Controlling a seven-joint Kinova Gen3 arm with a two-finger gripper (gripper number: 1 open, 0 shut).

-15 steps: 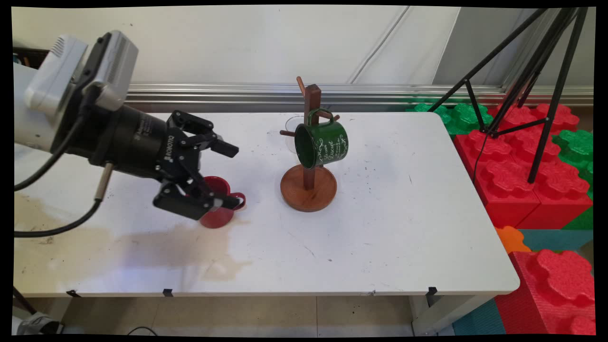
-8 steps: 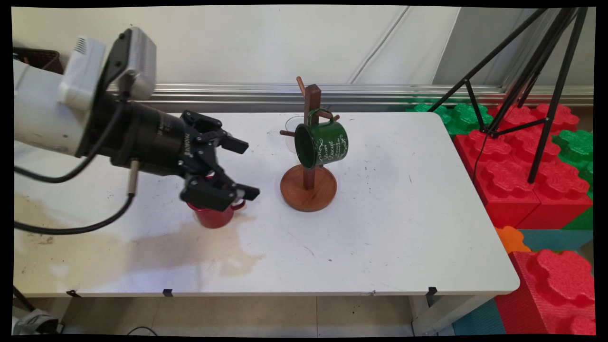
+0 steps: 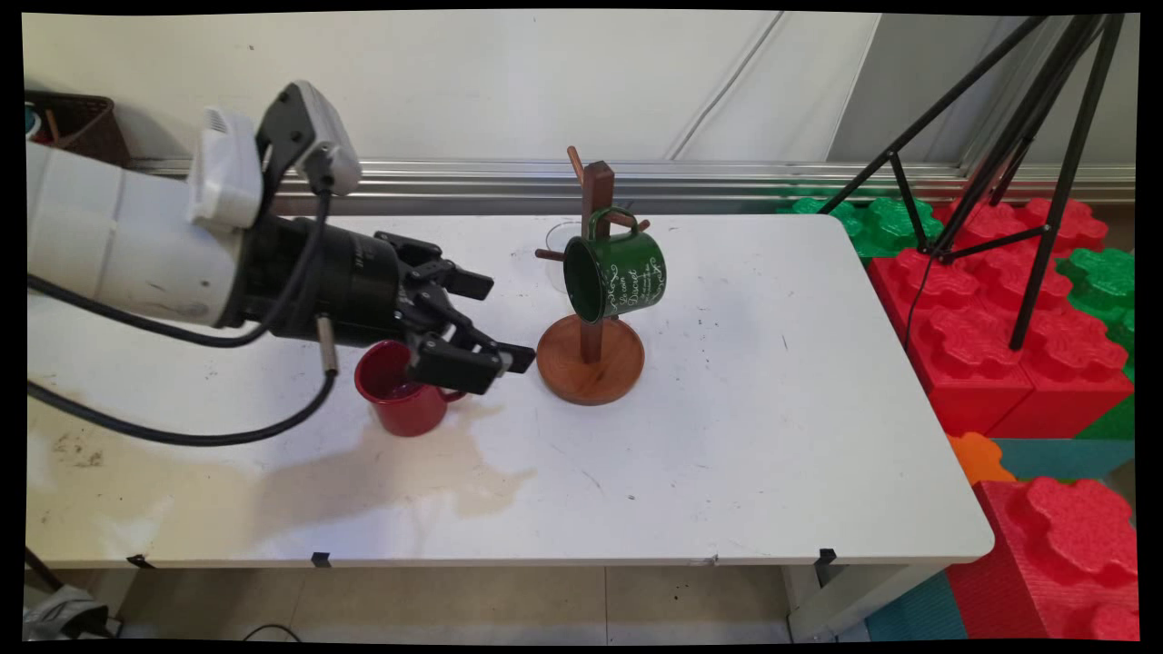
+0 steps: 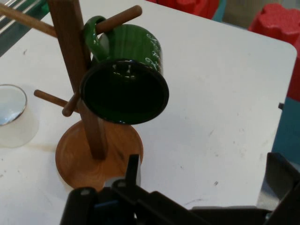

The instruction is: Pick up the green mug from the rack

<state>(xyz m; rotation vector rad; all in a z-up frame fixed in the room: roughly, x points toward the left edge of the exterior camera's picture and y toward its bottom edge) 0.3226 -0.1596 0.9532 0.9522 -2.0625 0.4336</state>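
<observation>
My gripper (image 3: 501,320) is open and holds nothing. It hovers just above and to the right of a red mug (image 3: 400,404) that stands upright on the white table (image 3: 745,436). The lower finger hides most of the mug's handle. The fingers point at a wooden mug tree (image 3: 591,363) a short way to the right. A green mug (image 3: 616,272) hangs from one of its pegs by the handle. In the hand view the green mug (image 4: 124,86) faces me mouth first, on the mug tree (image 4: 96,154), above my gripper (image 4: 205,164).
A clear glass (image 3: 556,243) stands behind the tree, also at the hand view's left edge as the glass (image 4: 11,117). The arm's brownish shadow (image 3: 273,472) covers the table's front left. Right of the table are red and green foam blocks (image 3: 990,300) and a black tripod (image 3: 1027,136).
The arm has swung right off the red mug, towards the mug tree, with the fingers staying open. The red mug stays on the table, its mouth now uncovered.
</observation>
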